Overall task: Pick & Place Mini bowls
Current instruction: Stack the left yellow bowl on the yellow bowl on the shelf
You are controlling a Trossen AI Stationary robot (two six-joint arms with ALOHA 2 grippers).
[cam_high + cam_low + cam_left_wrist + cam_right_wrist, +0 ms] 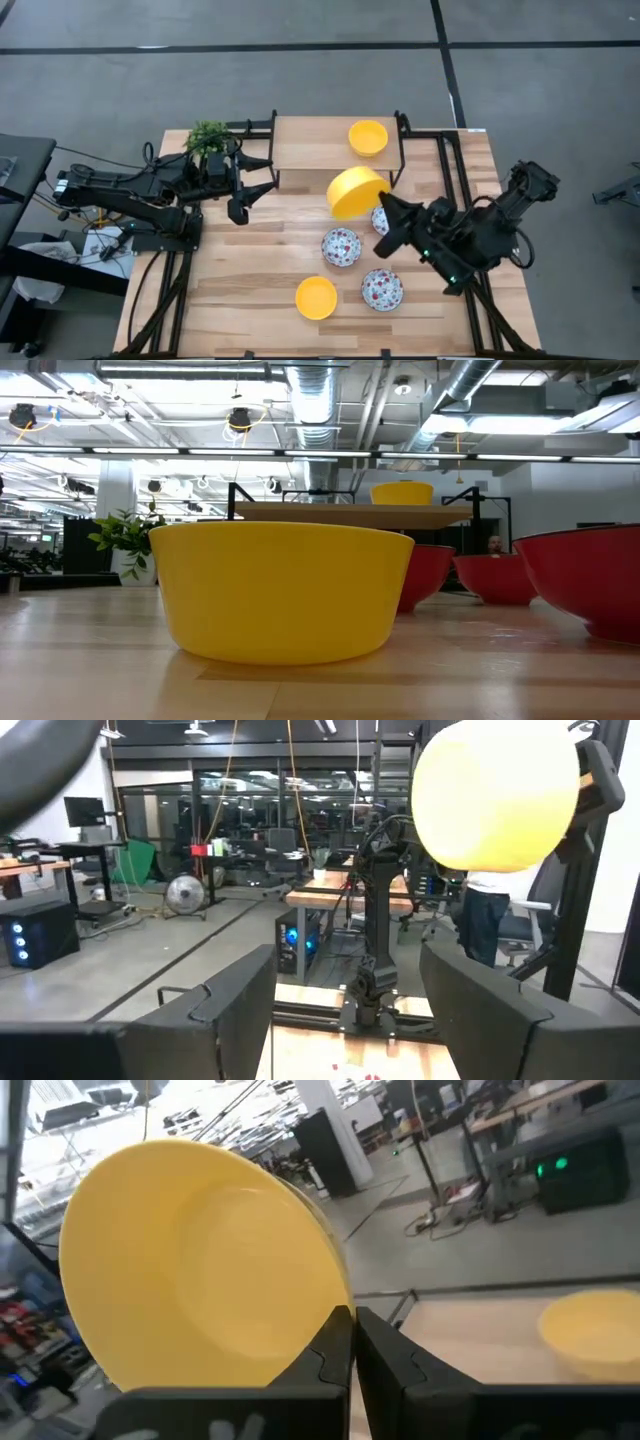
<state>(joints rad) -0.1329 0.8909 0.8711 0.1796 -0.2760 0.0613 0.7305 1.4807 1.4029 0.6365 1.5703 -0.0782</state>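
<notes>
My right gripper (386, 207) (352, 1342) is shut on a plain yellow mini bowl (355, 192) (200, 1260) in front of the raised wooden shelf (310, 150). A second yellow bowl (368, 137) (402, 492) stands on that shelf. A third (316, 298) (280, 592) rests on its base on the table. Two floral bowls (341, 246) (382, 289) stand on the table; a third (379, 222) is partly hidden under my right gripper. My left gripper (243, 192) (350, 1015) hovers open near the table's left side, touching nothing. My right gripper pinches the yellow bowl's rim (338, 1308), one finger (325, 1355) on the inner wall and one on the outside. The fingers come roughly level from the table's right side. The bowl is lifted clear and tipped on edge, its hollow toward the wrist camera.
A small green potted plant (208, 137) (125, 540) stands at the shelf's left end beside my left arm. The shelf's black metal frame (402, 150) rises close to the held bowl. Bare tabletop (240, 280) lies at the near left.
</notes>
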